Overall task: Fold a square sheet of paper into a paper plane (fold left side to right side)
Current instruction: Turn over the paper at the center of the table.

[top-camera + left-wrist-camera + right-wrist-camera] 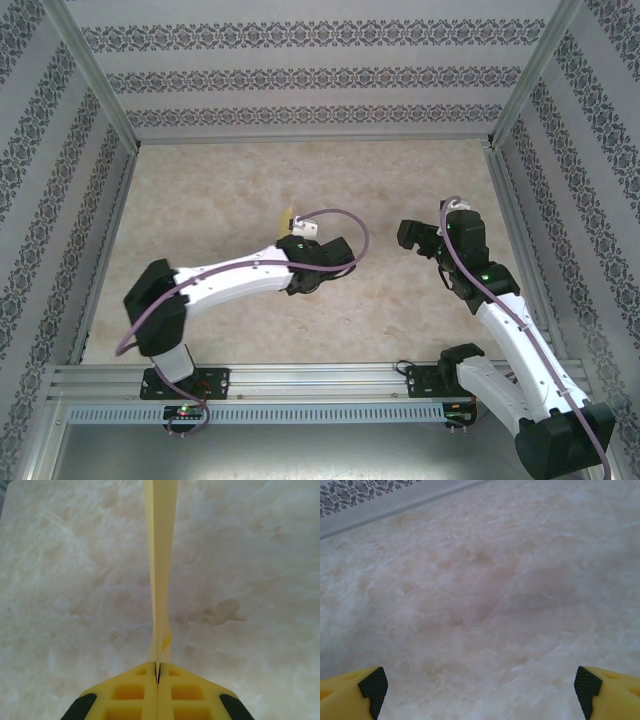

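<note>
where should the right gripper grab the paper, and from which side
Probably the free far end, clamping its flat faces, coming from the right. The paper is a thin folded strip whose near end the left gripper pinches; the right gripper is open.

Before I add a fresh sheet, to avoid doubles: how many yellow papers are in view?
1: the paper, pinched in the shut left gripper. The open right gripper holds none. Others may hide under arms.

The left arm stretches forward, its yellow-fingered tool (pixel 158 674) pinched tight; the right arm's yellow-fingered tool (pixel 480 686) gapes wide.
</note>
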Controlling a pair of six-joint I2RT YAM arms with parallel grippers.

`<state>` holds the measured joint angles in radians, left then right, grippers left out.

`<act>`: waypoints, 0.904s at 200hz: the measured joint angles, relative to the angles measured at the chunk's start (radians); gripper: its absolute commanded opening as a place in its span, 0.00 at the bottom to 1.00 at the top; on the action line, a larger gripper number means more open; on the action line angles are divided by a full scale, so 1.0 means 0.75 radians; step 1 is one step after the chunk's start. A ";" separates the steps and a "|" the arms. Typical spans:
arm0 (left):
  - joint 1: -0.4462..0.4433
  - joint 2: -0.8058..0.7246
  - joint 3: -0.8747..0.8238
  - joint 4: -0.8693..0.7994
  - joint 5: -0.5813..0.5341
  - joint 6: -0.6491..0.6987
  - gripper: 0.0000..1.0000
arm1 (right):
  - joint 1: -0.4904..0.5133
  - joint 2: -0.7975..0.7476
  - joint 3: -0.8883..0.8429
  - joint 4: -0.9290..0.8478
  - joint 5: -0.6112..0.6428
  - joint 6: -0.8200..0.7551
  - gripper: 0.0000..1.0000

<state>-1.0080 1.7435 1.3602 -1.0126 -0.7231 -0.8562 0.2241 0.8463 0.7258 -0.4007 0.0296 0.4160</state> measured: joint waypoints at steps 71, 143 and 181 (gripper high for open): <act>0.002 0.305 0.136 -0.016 0.214 -0.123 0.00 | -0.017 -0.005 -0.020 -0.012 -0.031 0.005 0.98; 0.032 0.448 0.293 0.048 0.460 -0.105 0.05 | -0.026 -0.018 -0.041 -0.011 -0.086 0.009 0.98; 0.078 0.450 0.293 0.138 0.599 -0.060 0.23 | -0.029 0.015 -0.041 -0.010 -0.138 0.010 0.98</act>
<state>-0.9497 2.0808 1.5799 -0.9092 -0.2737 -0.9009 0.2024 0.8577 0.6952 -0.4084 -0.0742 0.4232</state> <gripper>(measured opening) 0.180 0.977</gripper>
